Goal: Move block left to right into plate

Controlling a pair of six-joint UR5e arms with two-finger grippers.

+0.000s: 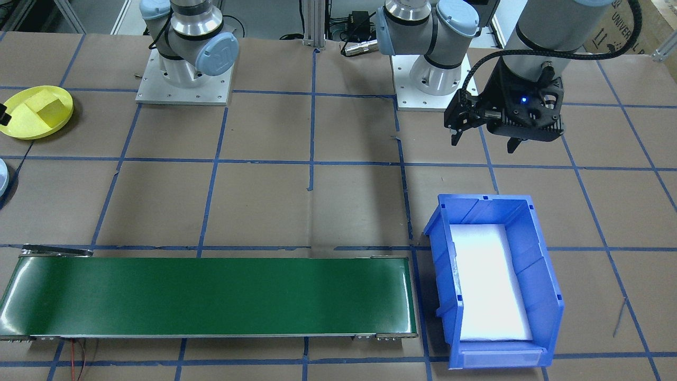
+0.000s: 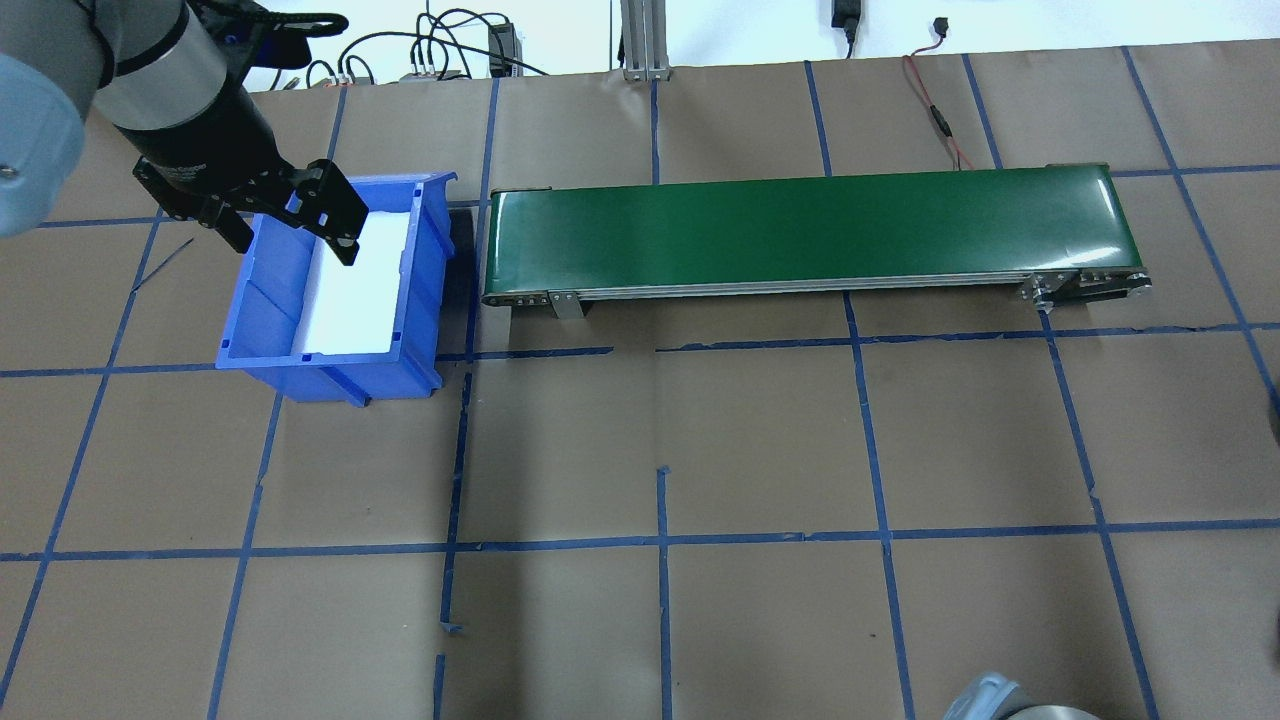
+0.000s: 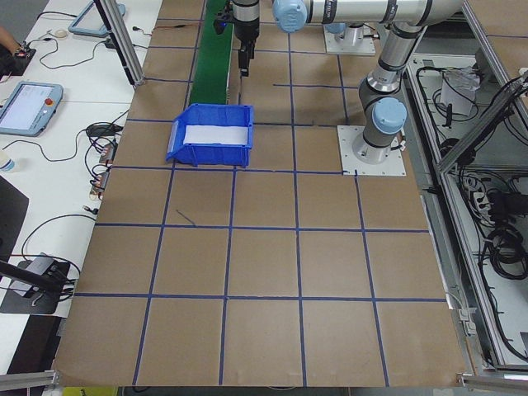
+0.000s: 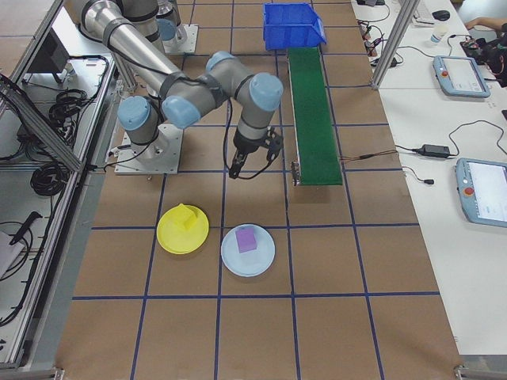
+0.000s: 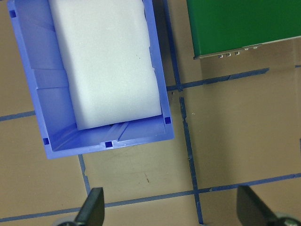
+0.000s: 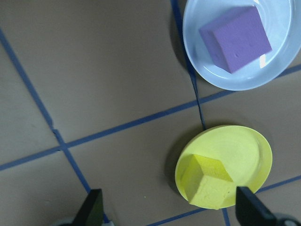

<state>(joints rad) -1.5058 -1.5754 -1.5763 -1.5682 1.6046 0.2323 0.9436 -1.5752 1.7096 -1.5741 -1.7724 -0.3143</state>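
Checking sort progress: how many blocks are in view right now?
2. A yellow block lies in the yellow plate, and a purple block lies in the pale blue plate beside it. None shows on the conveyor or in the blue bin.

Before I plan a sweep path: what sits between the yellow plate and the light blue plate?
Nothing. In the right wrist view, only bare brown paper and a blue tape line separate the yellow plate from the light blue plate.

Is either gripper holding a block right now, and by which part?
Nothing is held. The left gripper and the right gripper are both open and empty; the yellow block lies in the yellow plate.
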